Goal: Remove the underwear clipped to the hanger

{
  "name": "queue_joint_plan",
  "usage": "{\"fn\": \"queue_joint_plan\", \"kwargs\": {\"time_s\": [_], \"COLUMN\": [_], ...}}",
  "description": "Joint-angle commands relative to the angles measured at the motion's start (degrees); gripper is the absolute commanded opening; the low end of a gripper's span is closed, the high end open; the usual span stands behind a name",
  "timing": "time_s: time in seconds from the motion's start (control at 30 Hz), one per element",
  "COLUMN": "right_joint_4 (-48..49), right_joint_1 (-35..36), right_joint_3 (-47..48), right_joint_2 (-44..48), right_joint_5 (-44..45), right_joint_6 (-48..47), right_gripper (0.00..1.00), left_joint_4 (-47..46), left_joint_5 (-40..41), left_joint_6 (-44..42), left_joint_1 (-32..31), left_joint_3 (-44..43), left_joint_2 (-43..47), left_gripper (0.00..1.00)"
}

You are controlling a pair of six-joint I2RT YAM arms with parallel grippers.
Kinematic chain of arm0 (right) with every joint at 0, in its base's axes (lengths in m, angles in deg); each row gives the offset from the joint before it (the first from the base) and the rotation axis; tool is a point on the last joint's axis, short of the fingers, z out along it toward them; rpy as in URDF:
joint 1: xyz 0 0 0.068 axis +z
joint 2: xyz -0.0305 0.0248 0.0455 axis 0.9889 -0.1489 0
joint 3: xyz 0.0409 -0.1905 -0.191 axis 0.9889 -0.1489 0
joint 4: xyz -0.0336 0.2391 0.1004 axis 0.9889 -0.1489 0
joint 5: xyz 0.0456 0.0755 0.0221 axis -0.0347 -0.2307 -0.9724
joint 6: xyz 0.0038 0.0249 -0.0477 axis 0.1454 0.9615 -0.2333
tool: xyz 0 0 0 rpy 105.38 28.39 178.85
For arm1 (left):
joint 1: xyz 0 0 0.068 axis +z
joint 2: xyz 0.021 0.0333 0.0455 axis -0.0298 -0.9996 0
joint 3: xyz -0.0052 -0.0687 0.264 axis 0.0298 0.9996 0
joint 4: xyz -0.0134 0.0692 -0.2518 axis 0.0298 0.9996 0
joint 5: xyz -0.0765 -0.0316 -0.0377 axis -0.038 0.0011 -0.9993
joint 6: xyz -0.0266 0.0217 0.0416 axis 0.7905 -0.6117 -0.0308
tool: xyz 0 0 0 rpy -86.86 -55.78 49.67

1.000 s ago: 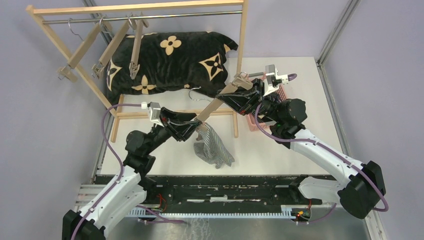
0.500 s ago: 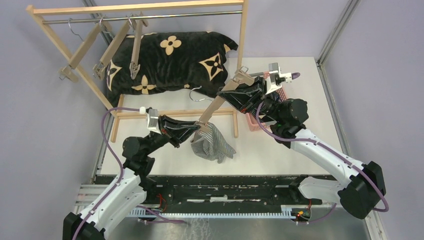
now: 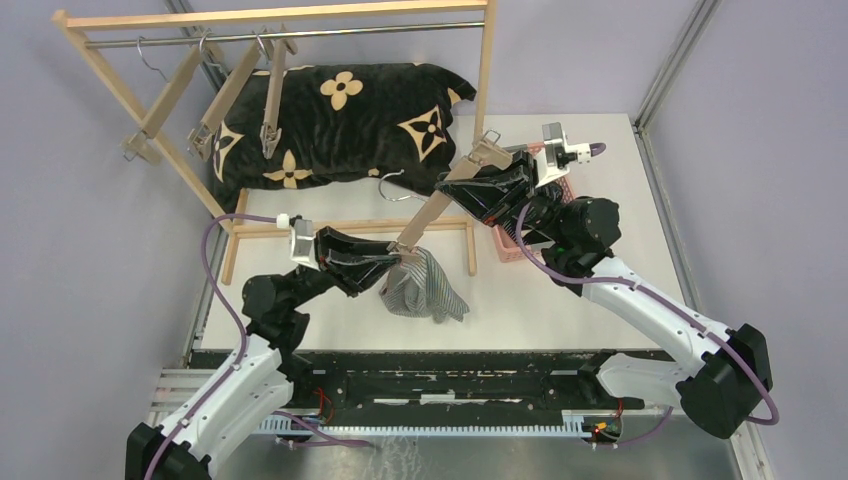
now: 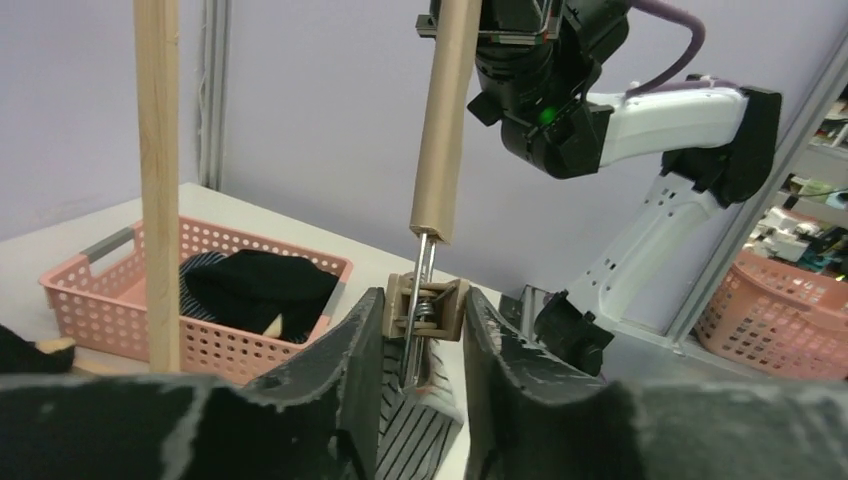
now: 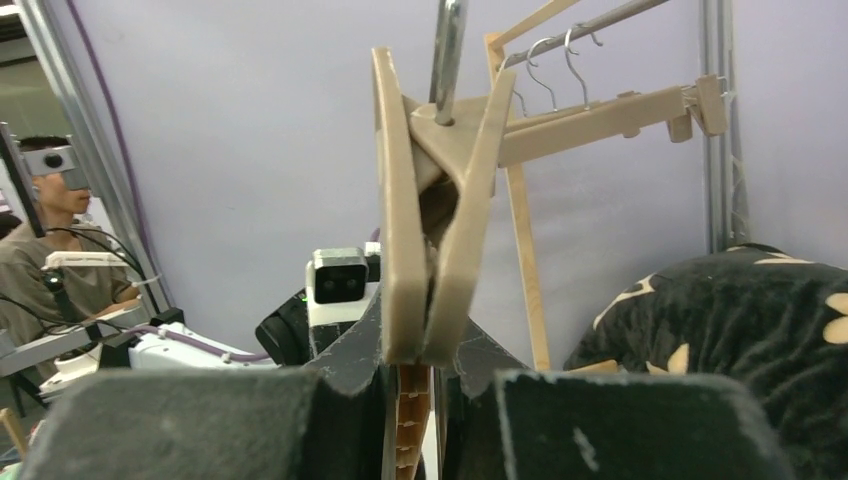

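A wooden hanger (image 3: 440, 200) slants between my two grippers. The grey-white striped underwear (image 3: 425, 290) hangs from its lower clip (image 4: 425, 308), just above the table; it also shows in the left wrist view (image 4: 415, 440). My left gripper (image 3: 398, 262) is partly open around that clip, one finger on each side of it (image 4: 425, 340). My right gripper (image 3: 462, 190) is shut on the hanger's bar near its empty upper clip (image 5: 430, 250). A black piece of underwear (image 4: 265, 280) and a navy striped one (image 4: 195, 268) lie in the pink basket (image 4: 100, 300).
A wooden rack (image 3: 280, 15) with three empty clip hangers (image 3: 235, 85) stands at the back left. The big black cushion with tan flowers (image 3: 340, 120) lies under it. The pink basket (image 3: 508, 245) sits under my right arm. The rack's base bar (image 3: 350, 225) lies behind my left gripper.
My left gripper has risen and shifted slightly towards me at the lower clip. The striped underwear has lifted off the table. My right gripper has tilted the hanger a little higher.
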Motion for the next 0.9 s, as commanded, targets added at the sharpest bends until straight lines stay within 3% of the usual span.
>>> {"fn": "queue_joint_plan", "kwargs": {"time_s": [0.0, 0.03, 0.1, 0.13, 0.5, 0.53, 0.57, 0.63, 0.7, 0.77, 0.87], "right_joint_4": [4.26, 4.47, 4.66, 4.75, 7.11, 7.08, 6.98, 6.83, 6.62, 5.67, 4.69], "right_joint_1": [0.28, 0.3, 0.31, 0.27, 0.37, 0.37, 0.34, 0.41, 0.4, 0.37, 0.37], "right_joint_3": [2.36, 2.37, 2.5, 2.53, 3.41, 3.49, 3.41, 3.18, 3.0, 2.97, 2.66], "right_joint_2": [-0.15, -0.17, -0.17, -0.24, -0.5, -0.48, -0.36, -0.39, -0.57, -0.89, -1.09], "right_joint_5": [-1.23, -1.29, -1.47, -1.5, -3.05, -3.19, -3.23, -3.13, -3.11, -3.02, -2.92], "right_joint_6": [0.54, 0.84, 1.15, 1.38, 4.16, 4.19, 4.23, 4.06, 3.75, 3.16, 2.4], "right_gripper": [0.01, 0.01, 0.01, 0.01, 0.01, 0.01, 0.01, 0.01, 0.01, 0.01, 0.01], "left_joint_4": [-8.26, -8.71, -9.17, -9.48, -11.26, -11.28, -11.48, -12.77, -14.28, -15.95, -17.0], "left_joint_5": [-1.37, -1.36, -1.27, -1.35, -0.22, 0.09, 0.21, 0.51, 1.21, 1.18, 1.3], "left_joint_6": [2.42, 2.49, 2.34, 2.33, 1.45, 1.37, 1.28, 1.47, 1.94, 2.5, 3.4], "left_joint_1": [-0.18, -0.17, -0.18, -0.24, -0.21, -0.25, -0.28, -0.22, -0.28, -0.28, -0.27], "left_joint_3": [-1.77, -1.68, -1.75, -1.96, -1.51, -1.44, -1.41, -1.26, -1.01, -0.95, -1.12], "left_joint_2": [-0.01, -0.3, -1.22, -1.77, -6.82, -7.04, -7.26, -7.39, -7.42, -7.35, -6.78], "left_gripper": [0.6, 0.67, 0.92, 0.94, 0.93, 0.89, 0.78, 0.41, 0.17, 0.06, 0.06]}}
